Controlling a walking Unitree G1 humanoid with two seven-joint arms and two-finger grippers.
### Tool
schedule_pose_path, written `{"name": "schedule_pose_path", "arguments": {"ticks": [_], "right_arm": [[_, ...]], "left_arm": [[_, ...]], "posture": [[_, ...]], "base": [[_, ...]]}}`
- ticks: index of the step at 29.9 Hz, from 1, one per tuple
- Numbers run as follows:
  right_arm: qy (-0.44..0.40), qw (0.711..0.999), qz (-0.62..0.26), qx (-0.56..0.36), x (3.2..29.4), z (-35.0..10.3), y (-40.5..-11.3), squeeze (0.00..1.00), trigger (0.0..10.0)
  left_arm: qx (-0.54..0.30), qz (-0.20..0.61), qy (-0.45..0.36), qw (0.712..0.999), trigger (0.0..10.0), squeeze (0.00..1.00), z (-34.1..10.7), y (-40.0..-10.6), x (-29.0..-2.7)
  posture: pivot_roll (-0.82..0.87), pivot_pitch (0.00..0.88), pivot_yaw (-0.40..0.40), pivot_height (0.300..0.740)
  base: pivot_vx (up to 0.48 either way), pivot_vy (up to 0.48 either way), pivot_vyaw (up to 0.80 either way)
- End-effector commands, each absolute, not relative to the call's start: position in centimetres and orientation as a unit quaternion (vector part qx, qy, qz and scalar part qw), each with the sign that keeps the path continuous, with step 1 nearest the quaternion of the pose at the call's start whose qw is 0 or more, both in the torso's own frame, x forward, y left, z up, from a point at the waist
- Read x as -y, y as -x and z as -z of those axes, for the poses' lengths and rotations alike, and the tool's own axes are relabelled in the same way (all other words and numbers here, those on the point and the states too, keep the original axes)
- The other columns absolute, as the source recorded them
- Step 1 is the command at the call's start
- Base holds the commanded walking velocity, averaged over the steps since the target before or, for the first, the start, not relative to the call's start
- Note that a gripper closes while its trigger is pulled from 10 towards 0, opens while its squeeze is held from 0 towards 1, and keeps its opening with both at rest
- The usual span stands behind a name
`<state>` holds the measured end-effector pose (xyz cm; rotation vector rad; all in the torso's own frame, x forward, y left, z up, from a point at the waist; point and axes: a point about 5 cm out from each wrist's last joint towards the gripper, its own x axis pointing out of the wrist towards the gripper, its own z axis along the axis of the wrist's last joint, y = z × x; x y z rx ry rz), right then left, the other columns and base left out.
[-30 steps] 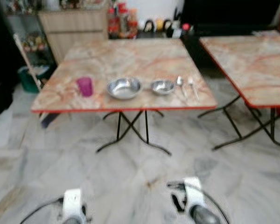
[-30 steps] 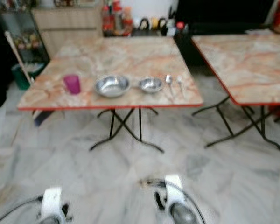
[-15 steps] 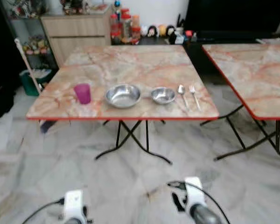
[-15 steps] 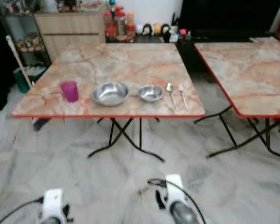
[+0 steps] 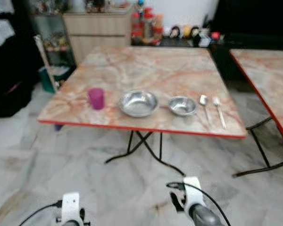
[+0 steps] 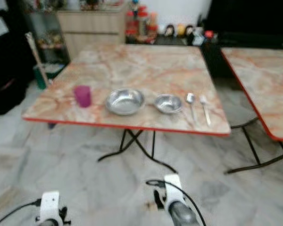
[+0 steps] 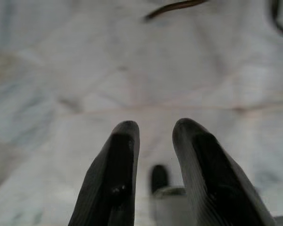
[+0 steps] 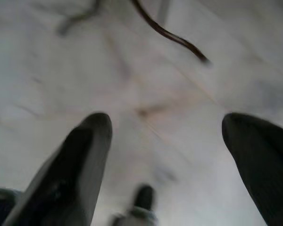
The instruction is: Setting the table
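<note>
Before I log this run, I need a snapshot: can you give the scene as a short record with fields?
table: marble-patterned top, red edge, folding legs
items, robot's left to right: pink cup, big bowl, small bowl, spoon, fork
layout: one row near the front edge
left gripper: open, well above the floor
right gripper: open, well above the floor

Marble-patterned glossy table (image 5: 146, 70) with red edge; shiny metal bowls (image 5: 138, 103), spoon (image 5: 203, 100), fork (image 5: 219, 109); translucent purple plastic cup (image 5: 96, 98); polished marble floor (image 5: 85, 165)
</note>
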<state>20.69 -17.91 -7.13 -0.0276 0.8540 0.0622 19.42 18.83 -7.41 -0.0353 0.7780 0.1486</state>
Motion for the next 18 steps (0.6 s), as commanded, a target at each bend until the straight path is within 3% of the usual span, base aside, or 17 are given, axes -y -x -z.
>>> {"name": "schedule_pose_path", "arguments": {"ticks": [1,18], "right_arm": [[0.002,0.915,-0.044,-0.4,16.49,6.66,-21.72,0.0,10.0],[-0.001,0.914,-0.043,-0.403,16.29,6.75,-21.6,0.0,10.0]], "left_arm": [[-0.379,-0.091,0.007,0.921,10.0,0.0,7.24,-19.29,-20.45],[-0.37,-0.087,0.003,0.925,10.0,0.0,6.96,-19.69,-20.6]], "posture": [[0.04,0.0,-0.026,0.74],[0.04,0.0,-0.022,0.74]], "base": [[0.337,0.0,0.0],[0.338,0.0,0.0]]}}
